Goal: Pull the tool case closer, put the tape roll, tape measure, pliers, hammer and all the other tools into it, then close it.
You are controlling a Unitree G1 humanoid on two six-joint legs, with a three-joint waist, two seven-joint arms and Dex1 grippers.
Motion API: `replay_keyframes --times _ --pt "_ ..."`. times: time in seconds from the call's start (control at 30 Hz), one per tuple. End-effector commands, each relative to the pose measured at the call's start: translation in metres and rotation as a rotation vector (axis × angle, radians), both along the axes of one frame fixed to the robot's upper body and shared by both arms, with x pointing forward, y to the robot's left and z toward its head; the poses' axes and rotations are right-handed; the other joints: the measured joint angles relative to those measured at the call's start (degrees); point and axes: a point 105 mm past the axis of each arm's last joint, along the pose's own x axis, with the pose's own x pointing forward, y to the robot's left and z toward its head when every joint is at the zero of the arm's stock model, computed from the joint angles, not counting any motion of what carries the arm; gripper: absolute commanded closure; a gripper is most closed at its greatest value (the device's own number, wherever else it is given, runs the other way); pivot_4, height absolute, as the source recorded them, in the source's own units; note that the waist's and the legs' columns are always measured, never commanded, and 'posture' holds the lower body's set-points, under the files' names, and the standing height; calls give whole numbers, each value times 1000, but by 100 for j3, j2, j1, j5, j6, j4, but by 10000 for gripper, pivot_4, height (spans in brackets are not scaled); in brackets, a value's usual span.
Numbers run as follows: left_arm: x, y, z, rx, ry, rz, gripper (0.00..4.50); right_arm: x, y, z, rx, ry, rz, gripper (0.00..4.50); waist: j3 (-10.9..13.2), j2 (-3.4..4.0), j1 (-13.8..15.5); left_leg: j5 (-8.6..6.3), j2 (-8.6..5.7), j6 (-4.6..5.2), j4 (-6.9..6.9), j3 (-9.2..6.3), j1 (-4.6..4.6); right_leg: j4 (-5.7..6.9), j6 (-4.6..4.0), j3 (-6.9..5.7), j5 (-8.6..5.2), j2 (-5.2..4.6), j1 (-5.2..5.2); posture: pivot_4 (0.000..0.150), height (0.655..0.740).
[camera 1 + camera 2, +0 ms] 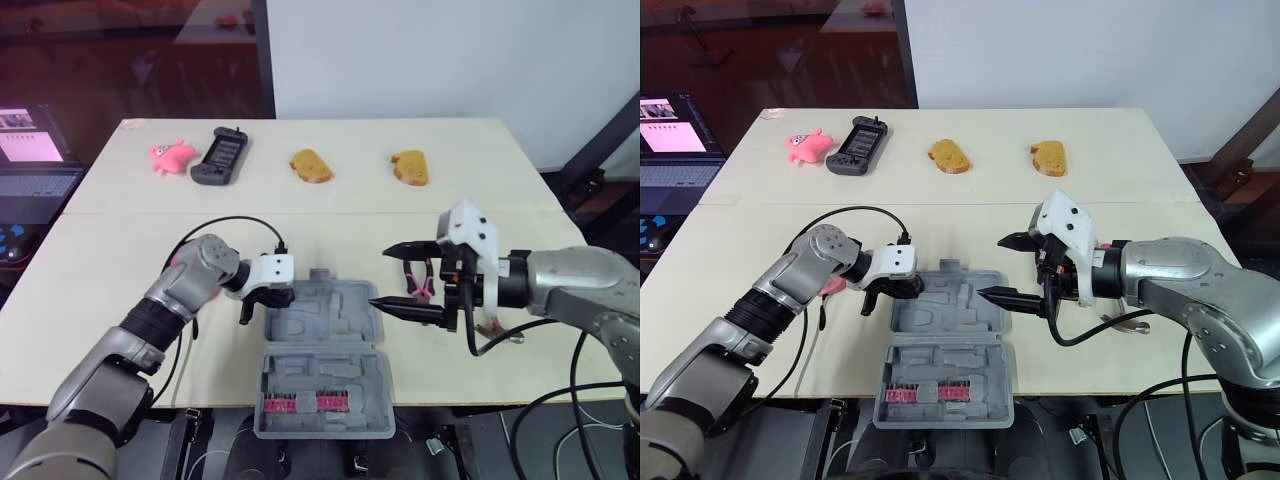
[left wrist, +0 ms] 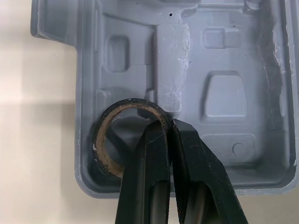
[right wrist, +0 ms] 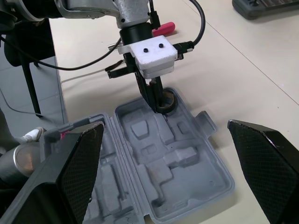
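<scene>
Beige table (image 1: 130, 260) carries the open tool case (image 1: 330, 320) near its front edge. Your left gripper (image 2: 169, 123) is pinched on the wall of the tape roll (image 2: 99, 142), low in the tray's corner at about ten o'clock, so seat the roll flat before letting go, then lift straight out. Your left forearm reaches in from eight o'clock with the wrist bent down, while the right gripper (image 1: 380, 278) hangs spread wide at three o'clock, by the pliers (image 1: 416, 285).

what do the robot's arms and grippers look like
Silver-grey metal arms with black joint sections. The left gripper and right gripper each have a white blocky housing and two black tapered fingers. Black cables loop from each wrist. Two black screw holes mark the left housing.
</scene>
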Motion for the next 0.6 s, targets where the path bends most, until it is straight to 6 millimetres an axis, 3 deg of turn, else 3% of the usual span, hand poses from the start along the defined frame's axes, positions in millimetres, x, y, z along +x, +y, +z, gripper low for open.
replay_keyframes --times 0.03,0.6 --pt "4 1 4 5 -18 7 43902 0 0 13 9 -57 7 0 0 0 -1 0 0 0 0 0 0 0 0 0 0 0 0 1500 7188" --pt "16 -4 11 -6 -11 101 43902 1 1 11 6 -51 14 0 0 0 26 0 -1 0 1 1 0 0 0 0 0 0 1 1500 7188"
